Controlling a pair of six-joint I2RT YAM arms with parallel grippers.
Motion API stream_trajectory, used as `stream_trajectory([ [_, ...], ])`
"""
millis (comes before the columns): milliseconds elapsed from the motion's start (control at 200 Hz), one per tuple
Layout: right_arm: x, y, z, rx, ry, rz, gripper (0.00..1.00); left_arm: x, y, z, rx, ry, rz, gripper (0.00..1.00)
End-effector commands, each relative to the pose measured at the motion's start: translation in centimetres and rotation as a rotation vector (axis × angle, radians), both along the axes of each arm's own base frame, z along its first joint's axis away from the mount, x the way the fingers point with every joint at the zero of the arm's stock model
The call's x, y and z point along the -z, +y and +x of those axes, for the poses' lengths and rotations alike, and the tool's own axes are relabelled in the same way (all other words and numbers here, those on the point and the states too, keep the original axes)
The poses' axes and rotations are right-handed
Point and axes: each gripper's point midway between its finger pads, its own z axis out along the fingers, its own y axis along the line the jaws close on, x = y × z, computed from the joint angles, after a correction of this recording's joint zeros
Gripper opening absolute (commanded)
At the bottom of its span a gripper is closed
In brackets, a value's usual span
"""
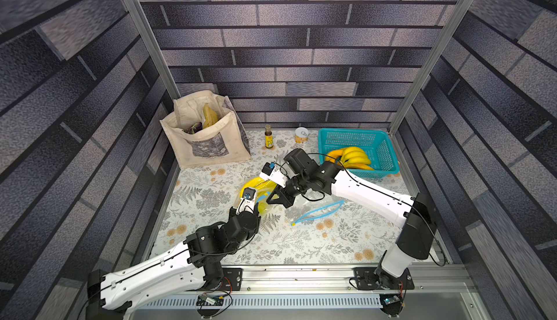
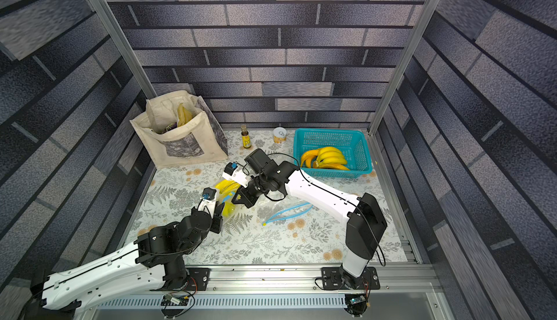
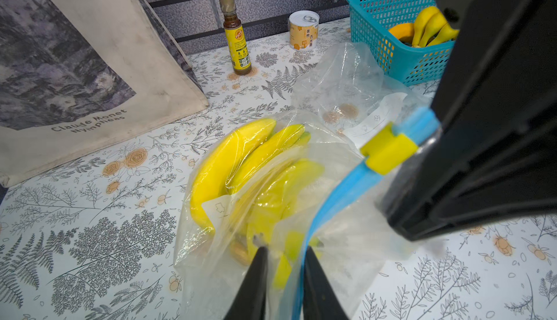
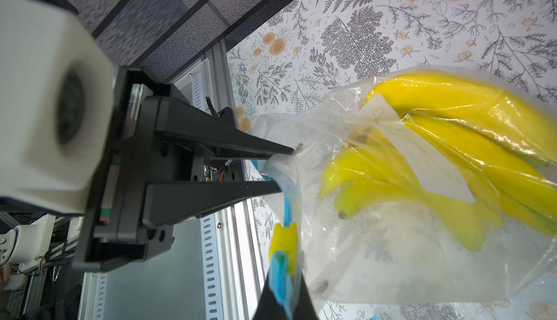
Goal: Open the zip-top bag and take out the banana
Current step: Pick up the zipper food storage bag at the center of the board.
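Zip-top bag (image 3: 337, 77): rim gripped by right hand, left hand (image 3: 286, 250) closing on it.
Risk: film torn if pulled hard.

Lab robot cell dressed as a home pantry. Silver aluminium frame posts (image 1: 144, 32), printed grey brick-pattern wall panels (image 1: 301, 35), floral-print vinyl tabletop (image 1: 301, 243), metal mounting rail (image 1: 301, 276), bare circuit board (image 1: 211, 299). Grocery props: cream canvas tote bag (image 1: 211, 146), brown sauce bottle (image 1: 268, 137), small tin can (image 1: 302, 135), teal plastic basket (image 1: 355, 139).
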Motion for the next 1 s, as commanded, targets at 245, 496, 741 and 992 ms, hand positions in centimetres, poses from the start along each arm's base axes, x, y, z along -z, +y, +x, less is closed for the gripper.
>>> stream_trajectory([
  [245, -1.7, -0.7, 0.0, -0.011, 0.014, 0.043, 0.02, 0.3, -1.1, 0.3, 0.074, 0.037, -0.138, 0.0],
  [496, -1.1, -1.1, 0.8, -0.003, -0.017, 0.033, 0.24, 0.7, -0.3, 0.3, 0.071, 0.067, -0.174, 0.0],
  [741, -0.8, -0.6, 1.7, -0.038, -0.101, 0.057, 0.34, 0.9, 0.0, 0.2, 0.076, 0.089, -0.243, 0.0],
  [992, -0.9, 0.4, 1.6, -0.108, -0.161, 0.135, 0.35, 1.2, 0.5, 0.3, 0.061, 0.106, -0.264, 0.0],
])
